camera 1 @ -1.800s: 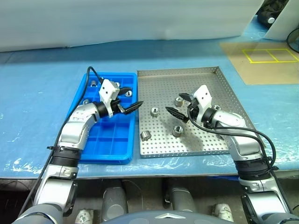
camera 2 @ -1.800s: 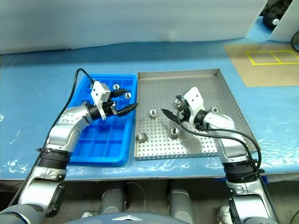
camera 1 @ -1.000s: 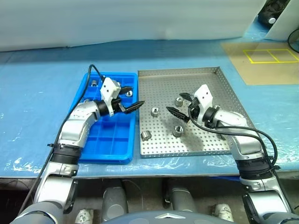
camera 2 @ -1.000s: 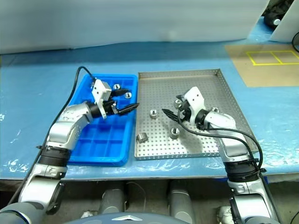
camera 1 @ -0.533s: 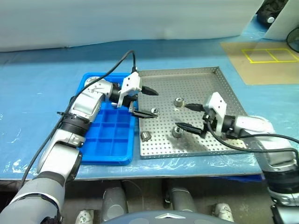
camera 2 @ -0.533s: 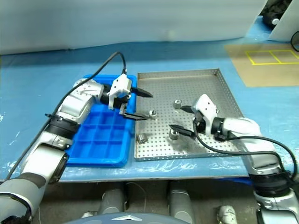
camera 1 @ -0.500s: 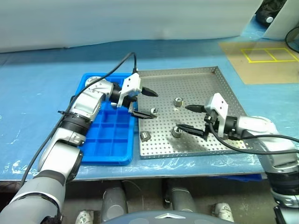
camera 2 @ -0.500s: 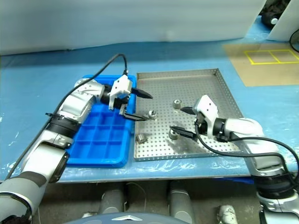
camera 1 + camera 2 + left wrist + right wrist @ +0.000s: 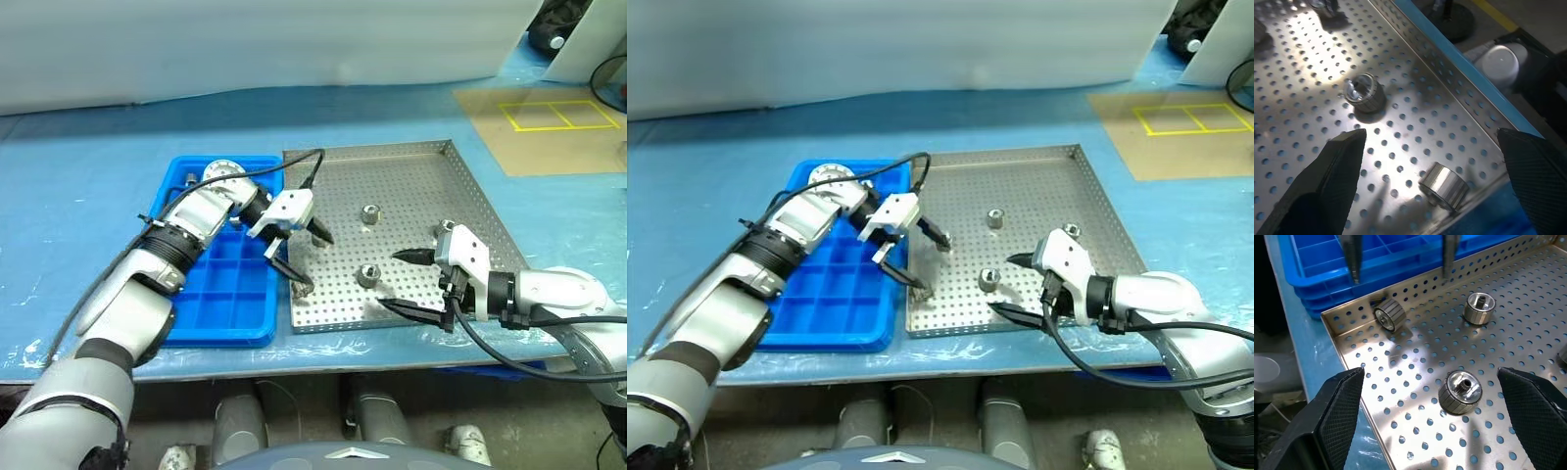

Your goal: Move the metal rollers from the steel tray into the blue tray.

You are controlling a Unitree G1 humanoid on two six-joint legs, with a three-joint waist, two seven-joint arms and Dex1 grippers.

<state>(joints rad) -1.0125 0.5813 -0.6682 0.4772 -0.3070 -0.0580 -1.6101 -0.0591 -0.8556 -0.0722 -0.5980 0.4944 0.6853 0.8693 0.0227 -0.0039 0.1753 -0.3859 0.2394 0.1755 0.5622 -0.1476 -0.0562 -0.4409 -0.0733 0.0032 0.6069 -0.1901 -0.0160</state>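
My left gripper's fingers (image 9: 294, 258) hang spread wide and empty, tips pointing down at the roller lying on its side (image 9: 305, 289) by the steel tray's (image 9: 421, 157) near-left corner. Half a second ago they stood higher, over the tray's left middle, so the arm has swung down and toward me. My right gripper's fingers (image 9: 409, 282) are equally wide and empty. They have drawn back from the tray's centre to its front rim, leaving the upright roller (image 9: 368, 275) just ahead of them. Three more rollers (image 9: 369, 211) remain farther back in the steel tray. The blue tray (image 9: 217, 315) sits touching its left side on the tabletop (image 9: 88, 206), its near compartments bare. I judge the corner roller is the next pick.
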